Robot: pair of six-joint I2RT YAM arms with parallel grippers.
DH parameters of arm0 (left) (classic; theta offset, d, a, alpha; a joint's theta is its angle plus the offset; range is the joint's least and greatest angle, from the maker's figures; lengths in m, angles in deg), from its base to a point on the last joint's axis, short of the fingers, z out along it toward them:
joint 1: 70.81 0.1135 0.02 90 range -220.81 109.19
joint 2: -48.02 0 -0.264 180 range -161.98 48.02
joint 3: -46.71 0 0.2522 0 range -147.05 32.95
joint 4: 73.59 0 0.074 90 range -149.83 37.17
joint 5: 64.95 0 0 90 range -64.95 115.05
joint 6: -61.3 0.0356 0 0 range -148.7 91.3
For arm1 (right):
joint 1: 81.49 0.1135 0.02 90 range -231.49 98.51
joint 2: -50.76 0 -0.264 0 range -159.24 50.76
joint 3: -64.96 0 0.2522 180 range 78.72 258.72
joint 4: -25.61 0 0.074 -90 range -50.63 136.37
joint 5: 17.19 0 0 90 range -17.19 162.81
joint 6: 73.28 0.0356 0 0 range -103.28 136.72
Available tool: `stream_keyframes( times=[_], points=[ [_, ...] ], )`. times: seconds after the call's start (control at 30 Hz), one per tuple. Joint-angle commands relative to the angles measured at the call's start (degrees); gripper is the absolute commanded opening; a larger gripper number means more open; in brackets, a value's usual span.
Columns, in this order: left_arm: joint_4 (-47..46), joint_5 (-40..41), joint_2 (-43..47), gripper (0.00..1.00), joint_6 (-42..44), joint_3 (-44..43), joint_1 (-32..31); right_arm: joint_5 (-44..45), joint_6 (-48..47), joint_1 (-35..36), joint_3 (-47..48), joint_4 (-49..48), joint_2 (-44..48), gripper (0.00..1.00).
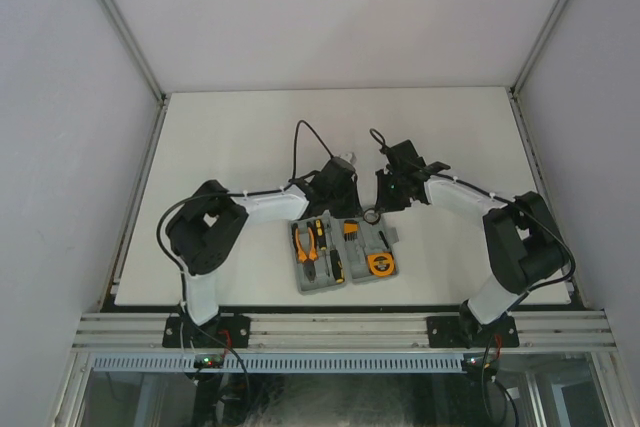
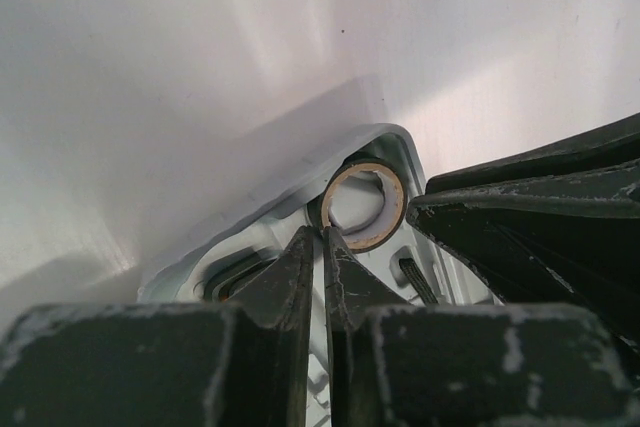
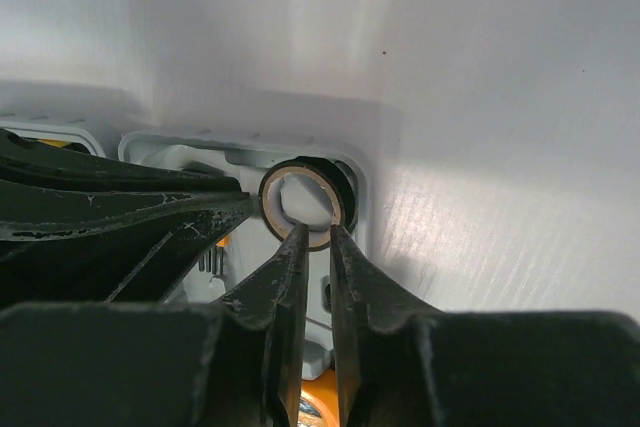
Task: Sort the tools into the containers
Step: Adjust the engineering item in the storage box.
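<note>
The grey tool case (image 1: 392,237) lies open between the arms. Its left half holds the orange-handled pliers (image 1: 305,245) and a yellow-and-black screwdriver (image 1: 337,269). Its right half holds the hex-key set (image 1: 351,230) and the round orange tape measure (image 1: 381,265). A black ring-shaped roll (image 1: 372,217) with a tan core sits in the right half's far corner. My left gripper (image 2: 322,237) is shut and empty, with its tips at the roll (image 2: 364,204). My right gripper (image 3: 318,232) is shut and empty, with its tips at the near rim of the roll (image 3: 303,197).
Both grippers (image 1: 340,187) (image 1: 393,197) crowd together over the case's far edge. The other gripper's dark fingers fill the right of the left wrist view (image 2: 540,207) and the left of the right wrist view (image 3: 120,207). White table (image 1: 250,137) stretches beyond, walled on three sides.
</note>
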Motion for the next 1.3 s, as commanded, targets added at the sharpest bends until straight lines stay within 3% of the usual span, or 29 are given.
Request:
stream_keyframes(
  times=[0.0, 1.0, 1.27],
  points=[
    [-0.6, -0.5, -0.6, 0.11, 0.1, -3.6, -0.2, -0.6, 0.2, -0.6, 0.0, -2.2, -0.4, 0.13],
    [-0.5, -1.1, -3.2, 0.1, 0.1, -4.5, -0.2, 1.8, -0.7, 0.3, -0.1, -0.9, -3.9, 0.07],
    [-0.6, -1.3, -3.3, 0.09, 0.1, -4.4, -0.2, 6.3, -1.4, 1.9, 1.0, 1.9, -5.1, 0.0]
  ],
)
